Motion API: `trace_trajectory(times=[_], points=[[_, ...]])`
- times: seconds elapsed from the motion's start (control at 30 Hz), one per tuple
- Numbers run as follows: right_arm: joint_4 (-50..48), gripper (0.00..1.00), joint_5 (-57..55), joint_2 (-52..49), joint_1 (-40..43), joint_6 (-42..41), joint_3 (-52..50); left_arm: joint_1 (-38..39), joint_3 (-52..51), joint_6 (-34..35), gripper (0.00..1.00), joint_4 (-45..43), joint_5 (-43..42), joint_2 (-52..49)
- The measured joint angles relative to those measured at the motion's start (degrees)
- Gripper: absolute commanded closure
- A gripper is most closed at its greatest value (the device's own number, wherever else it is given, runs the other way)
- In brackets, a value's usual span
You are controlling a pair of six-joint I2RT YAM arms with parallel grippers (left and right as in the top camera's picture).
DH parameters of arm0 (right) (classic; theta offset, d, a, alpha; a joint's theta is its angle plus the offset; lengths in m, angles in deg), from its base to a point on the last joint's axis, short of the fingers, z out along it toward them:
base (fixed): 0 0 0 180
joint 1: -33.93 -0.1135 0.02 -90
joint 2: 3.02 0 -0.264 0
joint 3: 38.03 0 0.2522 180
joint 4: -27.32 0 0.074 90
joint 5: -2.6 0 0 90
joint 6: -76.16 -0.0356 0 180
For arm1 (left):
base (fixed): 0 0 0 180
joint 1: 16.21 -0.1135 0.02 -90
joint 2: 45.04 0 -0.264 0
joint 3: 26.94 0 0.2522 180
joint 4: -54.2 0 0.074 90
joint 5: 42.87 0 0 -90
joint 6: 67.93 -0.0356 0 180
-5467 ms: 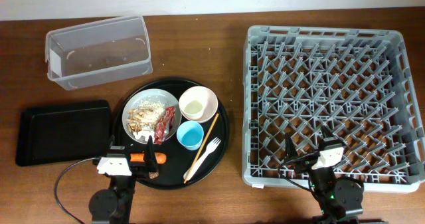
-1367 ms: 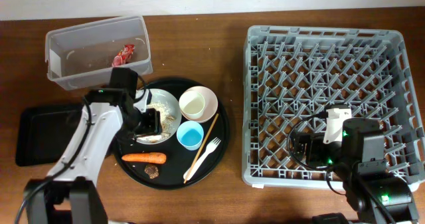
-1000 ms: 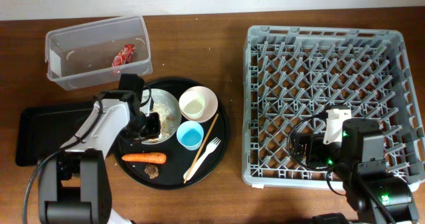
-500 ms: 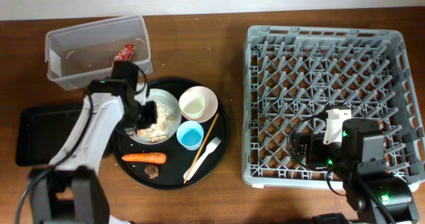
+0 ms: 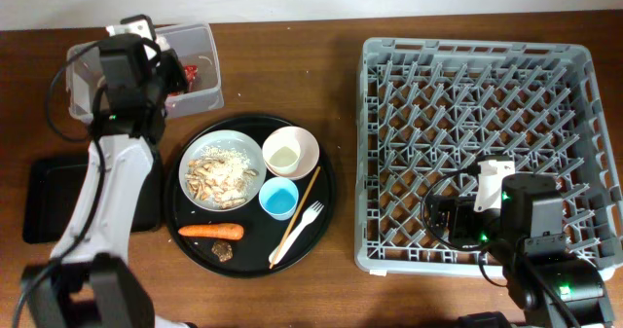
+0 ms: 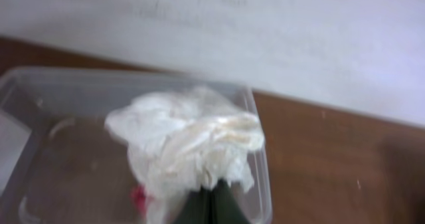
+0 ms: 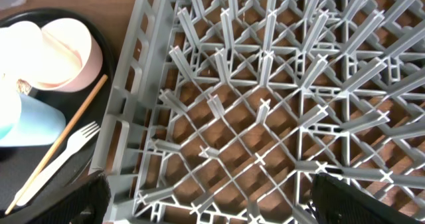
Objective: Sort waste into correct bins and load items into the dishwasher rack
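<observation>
My left gripper (image 6: 211, 205) is shut on the crumpled white tissue (image 6: 189, 141) and holds it over the clear tub (image 6: 260, 164). The red wrapper (image 6: 138, 196) lies in that tub (image 5: 200, 96) below it. On the round black tray, the grey plate (image 5: 250, 150) carries beige food scraps (image 5: 219, 175). The carrot (image 5: 210, 232), cream bowl (image 5: 290, 153), blue cup (image 5: 278, 198) and white fork (image 5: 297, 233) lie around it. My right gripper (image 7: 212, 207) hangs open over the near-left corner of the grey dishwasher rack (image 7: 265, 104), holding nothing.
The shallow black rectangular tray (image 5: 54, 197) lies left of the round black tray (image 5: 328, 206). A wooden chopstick (image 5: 295, 211) lies beside the fork, and a small brown scrap (image 5: 222, 253) sits near the carrot. The rack (image 5: 487, 143) fills the right half of the table.
My left gripper shut on the tissue at the plate, lifted it and swung back-left to above the clear tub. The right arm has turned its gripper and risen a little.
</observation>
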State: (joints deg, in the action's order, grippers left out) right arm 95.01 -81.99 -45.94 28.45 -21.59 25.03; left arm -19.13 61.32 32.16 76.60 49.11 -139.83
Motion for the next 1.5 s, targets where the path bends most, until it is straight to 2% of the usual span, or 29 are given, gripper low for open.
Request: trace_trajectory(times=[0.03, 0.07, 0.1, 0.13, 0.17, 0.23, 0.33, 0.37, 0.47, 0.6, 0.73, 0.8, 0.97, 1.13, 1.17, 1.23, 1.33, 1.37, 1.43, 1.5], points=[[0.1, 0.01, 0.0, 0.0, 0.0, 0.0, 0.0, -0.2, 0.1, 0.0, 0.99, -4.0, 0.3, -3.1], [-0.1, 0.01, 0.0, 0.0, 0.0, 0.0, 0.0, -0.3, 0.1, 0.0, 0.83, -5.5, 0.5, -5.3], [0.0, 0.01, 0.0, 0.0, 0.0, 0.0, 0.0, -0.4, 0.0, 0.0, 0.52, -8.4, 0.6, -7.5], [0.1, 0.01, 0.0, 0.0, 0.0, 0.0, 0.0, -0.4, 0.1, 0.0, 0.28, -11.3, 0.8, -10.6], [0.1, 0.01, 0.0, 0.0, 0.0, 0.0, 0.0, -0.4, 0.1, -0.2, 0.24, -11.6, 0.9, -12.6], [0.1, 0.01, 0.0, 0.0, 0.0, 0.0, 0.0, -0.5, 0.1, -0.2, 0.17, -11.2, 0.9, -15.2], [0.1, 0.01, 0.0, 0.0, 0.0, 0.0, 0.0, -0.5, 0.1, -0.2, 0.13, -10.7, 1.0, -15.3], [0.1, 0.01, 0.0, 0.0, 0.0, 0.0, 0.0, -0.5, 0.1, -0.2, 0.01, -8.9, 1.0, -15.3], [0.3, 0.01, 0.0, 0.0, 0.0, 0.0, 0.0, -0.5, 1.3, -0.2, 0.01, 0.1, 0.3, -15.3], [0.5, 0.01, 0.0, 0.0, 0.0, 0.0, 0.0, 0.2, 3.7, -0.4, 0.01, 21.7, -1.6, -9.2], [0.5, 0.01, 0.0, 0.0, 0.0, 0.0, 0.0, 5.3, 5.0, -0.4, 0.01, 32.7, -2.6, 3.0], [0.7, 0.01, 0.0, 0.0, 0.0, 0.0, 0.0, 8.2, 5.3, -0.4, 0.01, 36.1, -3.0, 4.4], [1.0, 0.01, 0.0, 0.0, 0.0, 0.0, 0.0, 13.3, 5.2, -0.4, 0.02, 40.5, -7.8, 4.1], [1.0, 0.01, 0.0, 0.0, 0.0, 0.0, 0.0, 18.8, 5.2, 1.6, 0.11, 43.3, -10.4, -1.4], [1.0, 0.01, 0.0, 0.0, 0.0, 0.0, 0.0, 19.5, 5.2, 1.6, 0.18, 43.8, -10.6, -2.7], [1.0, 0.01, 0.0, 0.0, 0.0, 0.0, 0.0, 20.9, 5.2, 2.0, 0.50, 43.9, -10.8, -6.3], [1.4, 0.01, 0.0, 0.0, 0.0, 0.0, 0.0, 21.6, 5.2, 2.2, 0.60, 43.7, -11.0, -9.9], [1.5, 0.01, 0.0, 0.0, 0.0, 0.0, 0.0, 21.6, 5.2, 2.3, 0.74, 43.1, -11.0, -10.7], [1.7, 0.01, 0.0, 0.0, 0.0, 0.0, 0.0, 21.6, 5.2, 2.5, 0.89, 41.9, -11.0, -13.7], [1.9, 0.01, 0.0, 0.0, 0.0, 0.0, 0.0, 21.6, 5.2, 2.6, 1.00, 41.2, -11.0, -14.7]])
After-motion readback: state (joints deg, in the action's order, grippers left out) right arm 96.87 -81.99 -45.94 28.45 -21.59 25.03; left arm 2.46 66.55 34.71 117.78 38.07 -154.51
